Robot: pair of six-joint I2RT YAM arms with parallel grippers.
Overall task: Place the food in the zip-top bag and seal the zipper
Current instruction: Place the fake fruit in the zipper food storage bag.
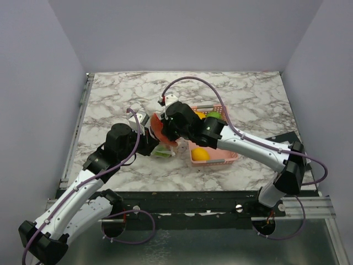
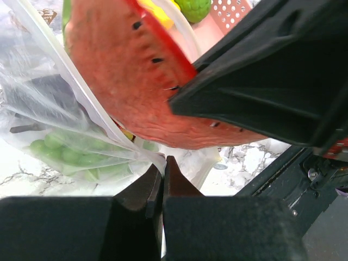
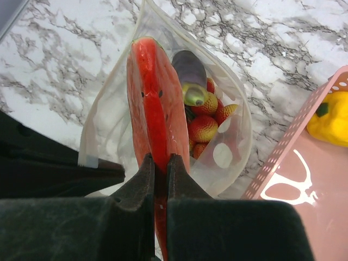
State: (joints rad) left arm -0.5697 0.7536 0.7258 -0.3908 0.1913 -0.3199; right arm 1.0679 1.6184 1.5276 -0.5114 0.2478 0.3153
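The zip-top bag (image 3: 228, 103) stands with its mouth wide open on the marble table. Inside lie a purple eggplant (image 3: 188, 66), red berries (image 3: 203, 128) and green grapes (image 2: 65, 153). My right gripper (image 3: 160, 160) is shut on a red watermelon slice (image 3: 155, 92), which hangs flesh-up and half inside the bag's mouth. My left gripper (image 2: 163, 163) is shut on the bag's rim at its near side, pinching the clear plastic by the zipper (image 2: 81, 87). From above, both grippers (image 1: 150, 142) (image 1: 168, 132) meet over the bag, which they largely hide.
A pink slotted basket (image 1: 220, 160) stands just right of the bag, holding a yellow fruit (image 1: 200, 154) and a green fruit (image 1: 214, 115). Purple walls close in the table on three sides. The right arm's body (image 2: 272, 81) crowds the left wrist view.
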